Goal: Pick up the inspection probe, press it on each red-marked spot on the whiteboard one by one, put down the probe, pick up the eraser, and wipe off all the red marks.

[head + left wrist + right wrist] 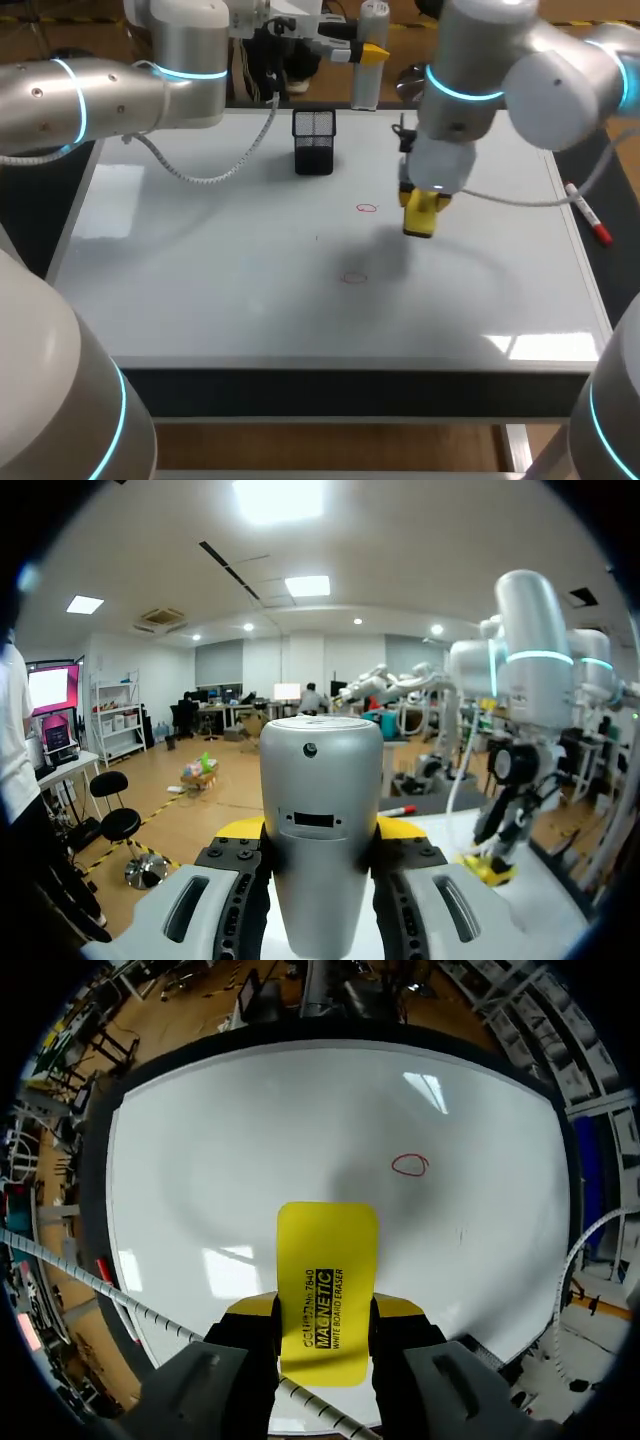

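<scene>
Our right gripper, clamped on the flat yellow eraser, should press it level over the red ring mark; our left gripper grips the silver cylindrical probe

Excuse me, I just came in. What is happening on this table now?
The right gripper is shut on the yellow eraser and holds it over the whiteboard, close to two red marks that are not wiped yet. The left gripper is shut on the silver probe and holds it up at the far side of the table. A black mesh holder stands on the board.
</scene>
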`<action>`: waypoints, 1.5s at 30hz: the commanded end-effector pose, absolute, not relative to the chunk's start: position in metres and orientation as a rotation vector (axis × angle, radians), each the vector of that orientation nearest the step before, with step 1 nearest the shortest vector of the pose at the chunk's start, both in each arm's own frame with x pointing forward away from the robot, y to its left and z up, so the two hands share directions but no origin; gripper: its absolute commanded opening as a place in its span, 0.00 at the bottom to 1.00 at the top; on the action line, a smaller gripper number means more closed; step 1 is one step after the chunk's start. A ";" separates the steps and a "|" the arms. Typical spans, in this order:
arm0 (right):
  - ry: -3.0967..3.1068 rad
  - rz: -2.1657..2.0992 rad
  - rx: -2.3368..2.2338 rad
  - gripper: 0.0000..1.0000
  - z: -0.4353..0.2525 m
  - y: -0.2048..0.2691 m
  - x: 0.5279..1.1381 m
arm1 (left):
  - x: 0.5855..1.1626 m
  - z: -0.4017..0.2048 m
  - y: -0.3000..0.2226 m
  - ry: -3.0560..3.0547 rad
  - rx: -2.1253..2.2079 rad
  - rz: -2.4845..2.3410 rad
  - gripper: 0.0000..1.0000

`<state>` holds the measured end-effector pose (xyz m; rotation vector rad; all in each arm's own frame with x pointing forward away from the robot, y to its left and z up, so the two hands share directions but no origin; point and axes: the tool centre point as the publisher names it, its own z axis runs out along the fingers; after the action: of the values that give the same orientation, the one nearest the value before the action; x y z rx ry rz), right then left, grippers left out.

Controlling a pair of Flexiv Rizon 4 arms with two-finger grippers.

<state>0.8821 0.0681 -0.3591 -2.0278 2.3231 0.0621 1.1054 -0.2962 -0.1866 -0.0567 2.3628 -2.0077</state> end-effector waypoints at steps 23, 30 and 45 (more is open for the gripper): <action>2.132 0.094 -2.359 0.00 -0.403 0.159 0.945 | 1.106 -0.185 -0.296 2.368 -0.055 -2.006 0.00; 2.135 0.098 -2.391 0.00 -0.412 0.158 0.947 | 1.106 -0.185 -0.296 2.368 -0.055 -2.006 0.00; 2.187 0.166 -2.360 0.00 -0.430 0.144 0.948 | 1.106 -0.185 -0.296 2.368 -0.055 -2.006 0.00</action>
<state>0.9442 0.1466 -0.4280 -2.3565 2.1874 0.1569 1.1053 -0.2962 -0.1866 -0.0566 2.3629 -2.0076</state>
